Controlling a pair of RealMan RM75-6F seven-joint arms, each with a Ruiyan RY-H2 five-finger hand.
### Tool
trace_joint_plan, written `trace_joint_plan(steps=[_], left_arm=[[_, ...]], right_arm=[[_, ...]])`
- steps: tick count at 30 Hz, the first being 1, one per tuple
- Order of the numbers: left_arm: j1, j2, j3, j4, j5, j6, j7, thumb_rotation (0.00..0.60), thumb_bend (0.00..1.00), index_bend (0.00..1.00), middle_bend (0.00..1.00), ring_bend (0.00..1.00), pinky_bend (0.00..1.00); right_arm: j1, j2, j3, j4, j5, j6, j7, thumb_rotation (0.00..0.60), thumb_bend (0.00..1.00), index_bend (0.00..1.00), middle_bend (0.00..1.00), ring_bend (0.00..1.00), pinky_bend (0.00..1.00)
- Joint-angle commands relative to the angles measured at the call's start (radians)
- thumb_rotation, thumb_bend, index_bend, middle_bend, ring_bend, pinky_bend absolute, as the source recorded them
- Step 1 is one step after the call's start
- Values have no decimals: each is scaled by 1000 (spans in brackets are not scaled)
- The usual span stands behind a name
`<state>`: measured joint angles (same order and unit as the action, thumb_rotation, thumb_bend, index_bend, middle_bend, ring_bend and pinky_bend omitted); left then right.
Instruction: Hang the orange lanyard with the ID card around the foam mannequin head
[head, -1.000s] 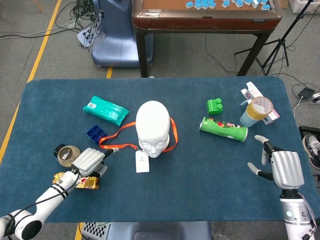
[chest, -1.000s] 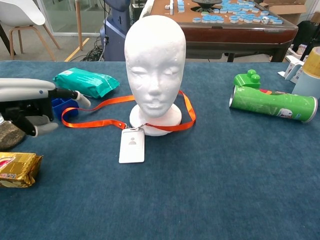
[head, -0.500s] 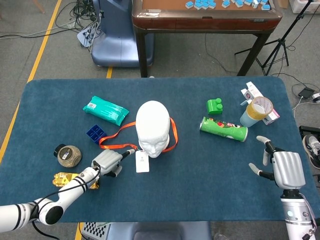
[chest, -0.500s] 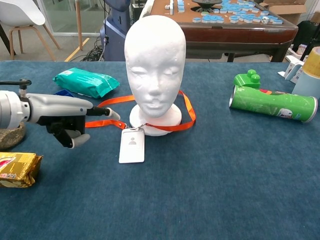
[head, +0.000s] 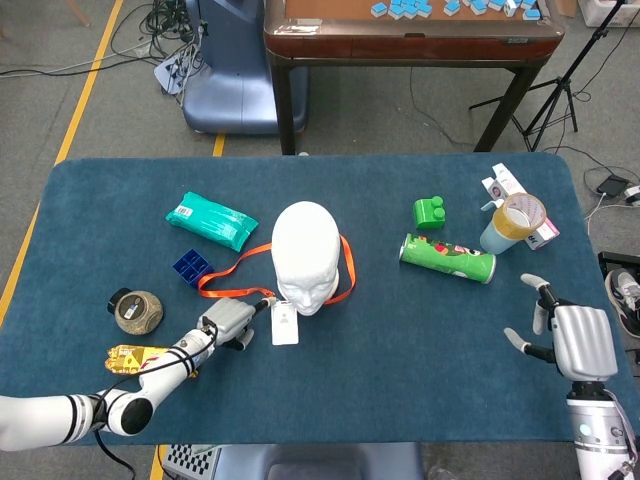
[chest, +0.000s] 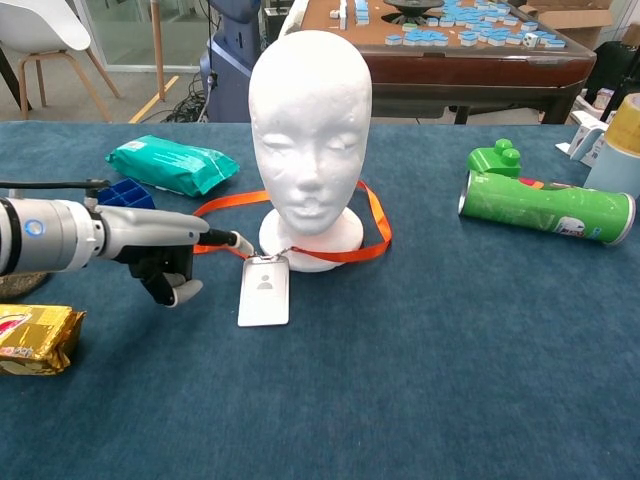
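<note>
The orange lanyard (chest: 300, 205) lies on the desk (chest: 420, 380), looped around the foam mannequin head (chest: 310, 130) base, ID card (chest: 264, 290) near. The left robot hand (chest: 165, 262) points at the strap with nothing pinched; the right robot hand (head: 570, 335) rests spread. Next, I judge, it must pinch the strap.

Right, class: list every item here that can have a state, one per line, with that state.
orange lanyard: looped round the mannequin base
ID card: flat on the cloth
foam mannequin head: upright
green can: on its side
left hand: fingertip by the lanyard clip
right hand: open, empty
</note>
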<state>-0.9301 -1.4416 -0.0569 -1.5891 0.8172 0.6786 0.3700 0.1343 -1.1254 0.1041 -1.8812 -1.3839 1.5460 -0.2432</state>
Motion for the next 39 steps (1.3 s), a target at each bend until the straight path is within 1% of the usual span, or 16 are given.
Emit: trace_joint_plan(steps=[1, 6, 10, 16, 21, 25, 27, 31, 39], left_arm=[[-10, -14, 5, 14, -15, 9, 6, 600, 579, 0, 961, 940, 943], [-21, -28, 11, 28, -32, 13, 7, 600, 579, 0, 961, 940, 943], [-34, -22, 24, 12, -32, 4, 17, 600, 578, 0, 961, 940, 943], [-44, 6, 53, -56, -9, 4, 36, 600, 578, 0, 961, 940, 942], [-47, 36, 91, -126, 28, 4, 54, 600, 578, 0, 960, 940, 941], [-40, 52, 101, -162, 54, 38, 64, 600, 577, 0, 958, 939, 941], [-38, 48, 95, -156, 45, 59, 64, 600, 577, 0, 957, 939, 941], [-39, 19, 74, -103, -2, 83, 52, 600, 577, 0, 956, 939, 941], [-47, -38, 40, 2, -93, 91, 34, 600, 577, 0, 953, 939, 941]], right_arm=[[-3, 0, 2, 0, 2, 1, 1, 600, 146, 261, 722, 662, 798], [-10, 1, 5, -4, 4, 0, -1, 600, 145, 261, 724, 663, 798], [-14, 1, 7, -4, 4, 1, 0, 600, 146, 261, 726, 664, 798], [-20, 0, 10, -3, 2, 0, 4, 600, 146, 261, 727, 665, 798], [-24, -1, 12, -4, -1, -1, 8, 600, 146, 261, 727, 665, 798], [-28, -1, 13, -6, -5, 1, 7, 600, 146, 261, 728, 666, 798], [-30, -2, 13, -6, -5, 1, 8, 600, 146, 261, 728, 668, 798], [-36, -1, 13, -7, -7, 6, 8, 600, 146, 261, 730, 670, 798], [-43, -1, 16, -6, 1, 4, 10, 600, 146, 261, 734, 672, 798]])
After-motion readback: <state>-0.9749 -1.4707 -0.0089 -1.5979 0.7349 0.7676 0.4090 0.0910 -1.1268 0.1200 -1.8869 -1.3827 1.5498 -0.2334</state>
